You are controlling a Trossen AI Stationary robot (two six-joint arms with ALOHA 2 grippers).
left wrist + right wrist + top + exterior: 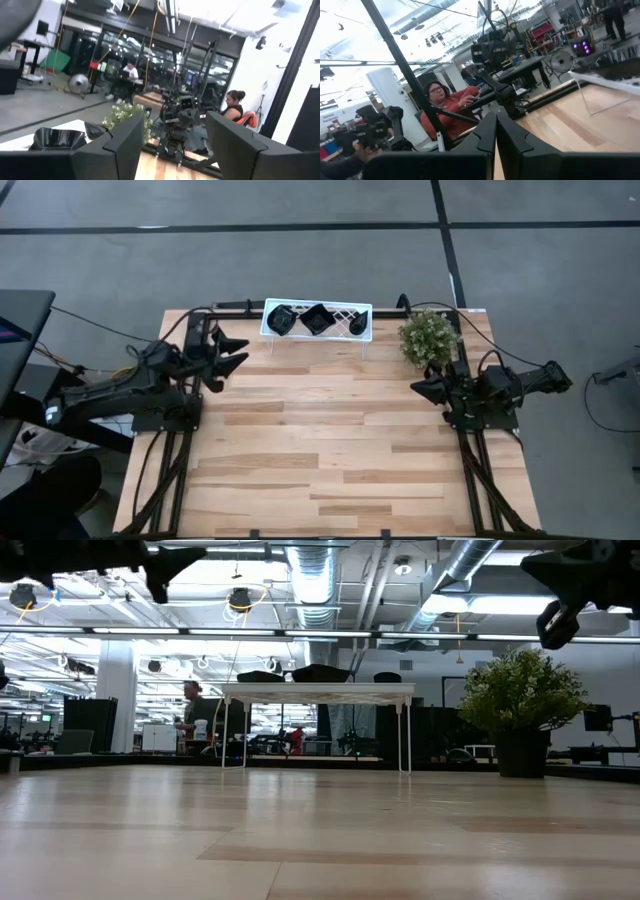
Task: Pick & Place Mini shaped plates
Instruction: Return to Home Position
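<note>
Three glossy black mini plates [316,319] sit on top of the white lattice rack [366,326] at the table's far edge; in the low view they show as dark shapes [320,673] on the rack's top. My left gripper [238,351] hovers open above the table's left side, left of the rack, touching nothing. In the left wrist view its fingers frame the gap [175,145], with two plates [57,138] beyond them. My right gripper [418,388] is shut, raised near the right side, just in front of the plant, and holds nothing.
A small green bushy plant [428,337] in a dark pot stands at the far right, between the rack and my right arm. The wooden tabletop [330,450] stretches wide toward the near edge. People sit in the room beyond the table.
</note>
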